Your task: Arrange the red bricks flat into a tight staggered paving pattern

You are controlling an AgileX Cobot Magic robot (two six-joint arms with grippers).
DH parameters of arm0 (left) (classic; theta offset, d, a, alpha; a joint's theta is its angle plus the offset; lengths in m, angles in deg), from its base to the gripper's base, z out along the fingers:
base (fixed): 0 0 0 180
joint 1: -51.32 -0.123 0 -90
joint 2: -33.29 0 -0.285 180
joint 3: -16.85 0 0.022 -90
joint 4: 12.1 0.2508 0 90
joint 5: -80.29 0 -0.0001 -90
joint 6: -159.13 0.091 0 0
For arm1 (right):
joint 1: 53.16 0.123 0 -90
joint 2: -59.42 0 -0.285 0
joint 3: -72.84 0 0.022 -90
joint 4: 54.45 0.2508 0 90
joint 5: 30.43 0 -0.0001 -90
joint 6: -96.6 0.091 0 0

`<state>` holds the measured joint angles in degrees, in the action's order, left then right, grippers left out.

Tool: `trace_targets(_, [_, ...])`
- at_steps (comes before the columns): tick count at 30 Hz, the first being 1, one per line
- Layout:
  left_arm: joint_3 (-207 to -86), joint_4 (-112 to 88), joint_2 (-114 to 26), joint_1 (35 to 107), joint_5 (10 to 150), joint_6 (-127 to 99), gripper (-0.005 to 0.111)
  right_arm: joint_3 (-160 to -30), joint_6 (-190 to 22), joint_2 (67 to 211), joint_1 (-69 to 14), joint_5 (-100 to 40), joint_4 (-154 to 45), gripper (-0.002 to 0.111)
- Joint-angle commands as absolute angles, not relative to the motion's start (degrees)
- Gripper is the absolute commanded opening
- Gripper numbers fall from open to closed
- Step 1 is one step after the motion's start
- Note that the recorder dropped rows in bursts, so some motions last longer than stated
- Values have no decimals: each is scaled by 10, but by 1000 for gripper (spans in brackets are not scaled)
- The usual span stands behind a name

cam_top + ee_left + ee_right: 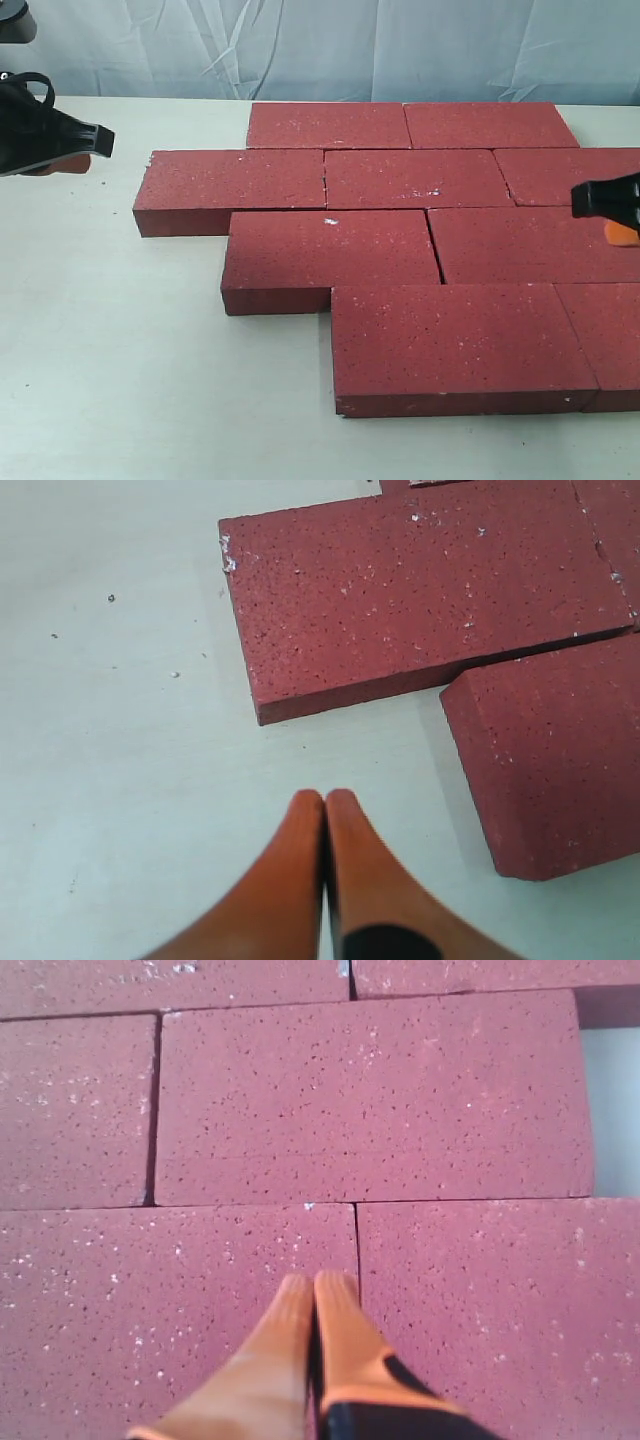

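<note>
Several red bricks (412,178) lie flat on the pale table (120,380) in staggered rows with thin seams between them. My left gripper (78,160) hovers over bare table to the left of the rows. In the left wrist view it (325,800) is shut with nothing between its orange fingers, a short way from the end brick (420,590) and the corner of the brick beside it (555,750). My right gripper (618,230) is over the bricks at the right edge. It (318,1282) is shut and empty, just above a seam between two bricks (150,1300) (500,1300).
A wrinkled pale curtain (330,45) hangs behind the table. Bare tabletop lies left of the bricks and in front of them (150,420). The bricks at the right run out of the exterior view. Small dark specks (175,674) dot the table.
</note>
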<state>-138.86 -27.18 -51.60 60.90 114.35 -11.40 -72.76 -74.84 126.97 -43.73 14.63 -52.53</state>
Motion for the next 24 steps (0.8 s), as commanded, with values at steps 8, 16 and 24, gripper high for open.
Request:
trace_targets(8, [-1388,-271,-511,610,1142,-117,0,-680,-759,1085,-440,83,-588,-1])
trace_targets(16, [-1388,-271,-511,610,1142,-117,0,-680,-759,1042,-440,84,-588,-1])
trace_targets(24, [-1388,-271,-511,610,1139,-117,0,-680,-759,1041,-440,84,-588,-1])
